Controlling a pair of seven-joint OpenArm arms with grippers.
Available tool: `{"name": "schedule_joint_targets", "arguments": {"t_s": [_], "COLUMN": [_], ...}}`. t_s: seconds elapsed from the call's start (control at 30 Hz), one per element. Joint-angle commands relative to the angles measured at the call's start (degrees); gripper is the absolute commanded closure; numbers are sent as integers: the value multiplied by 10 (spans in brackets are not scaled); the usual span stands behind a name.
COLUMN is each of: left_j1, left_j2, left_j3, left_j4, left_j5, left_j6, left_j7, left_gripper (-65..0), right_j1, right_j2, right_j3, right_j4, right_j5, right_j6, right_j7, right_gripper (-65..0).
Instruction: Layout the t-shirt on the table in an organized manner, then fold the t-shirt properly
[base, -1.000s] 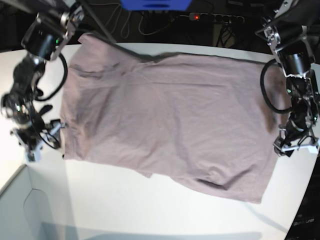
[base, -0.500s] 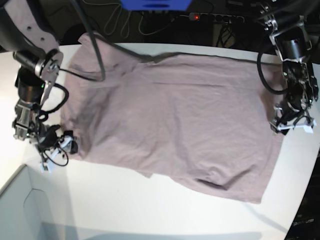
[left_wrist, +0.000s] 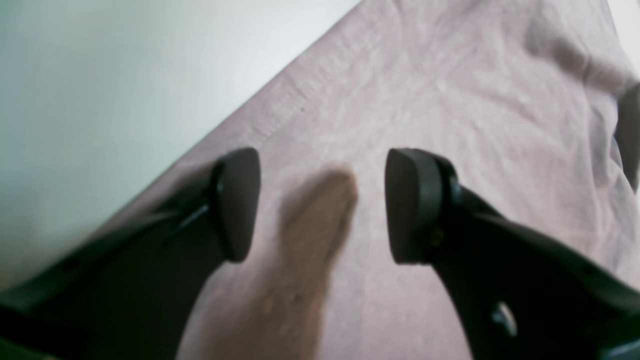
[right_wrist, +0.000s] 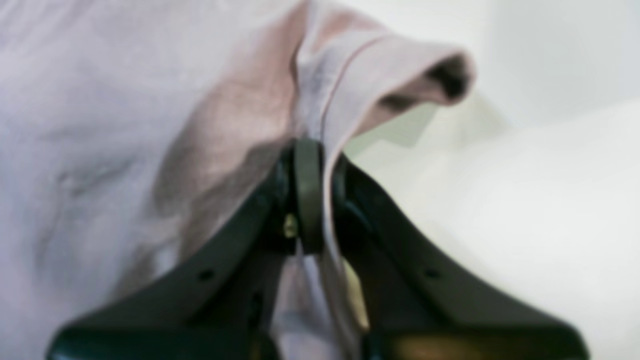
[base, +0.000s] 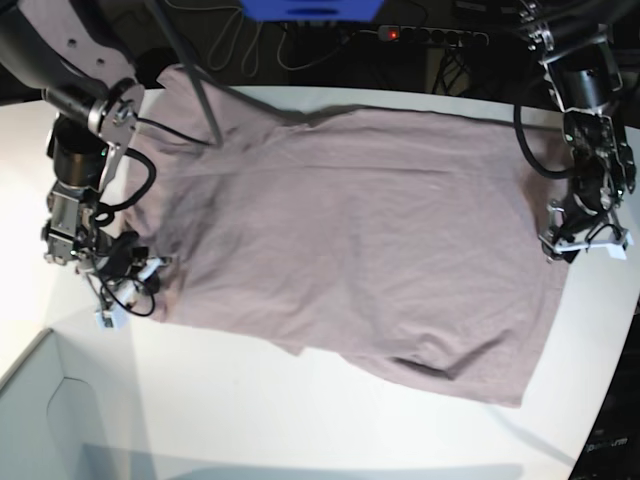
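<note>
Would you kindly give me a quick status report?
Right pincer shut on t-shirt edge. Left pincer open over the opposite hem. Shirt spread on table, wrinkled. Nothing in the way.

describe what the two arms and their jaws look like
Both arms are black and silver metal with looping black cables. The left gripper has two matte black jaws ending in rounded flat pads. The right gripper has the same black angled jaws with small screw holes. White parts sit near each wrist.

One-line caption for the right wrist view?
Right gripper shut on a raised fold of the t-shirt above the table.
</note>
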Motion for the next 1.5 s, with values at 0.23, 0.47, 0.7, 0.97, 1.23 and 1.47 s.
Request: {"name": "schedule_joint_targets", "arguments": {"t_s": [0.23,0.47,0.7,0.97,1.23,1.47], "left_j1": [11,14,13,13,13,13], "left_j2": [1,1,1,1,1,2], "left_j3": [-2,-3,-4,-4,-4,-4], "left_j4": [5,5,5,5,5,5], "left_j5": [0,-1,-5,-5,-6,-6], "left_j6": [4,4,4,4,4,4], "left_j7": [8,8,8,8,8,8], "left_gripper": [-385,-385,-385,-385,-385,-385], "right_j1": [-145,-357,-489,-516,-515,-385], "right_j2": [-67,-79,-51,-17,-22,-99], "right_j3": [-36,-198,-329,-370,-288,-274], "right_j4": [379,610,640,623,708,673], "right_j5": [12,12,10,9,9,9], "right_j6": [3,3,3,3,3,3], "right_j7": [25,26,26,19,19,-79], "right_gripper": [0,0,0,-242,-419,-419]}}
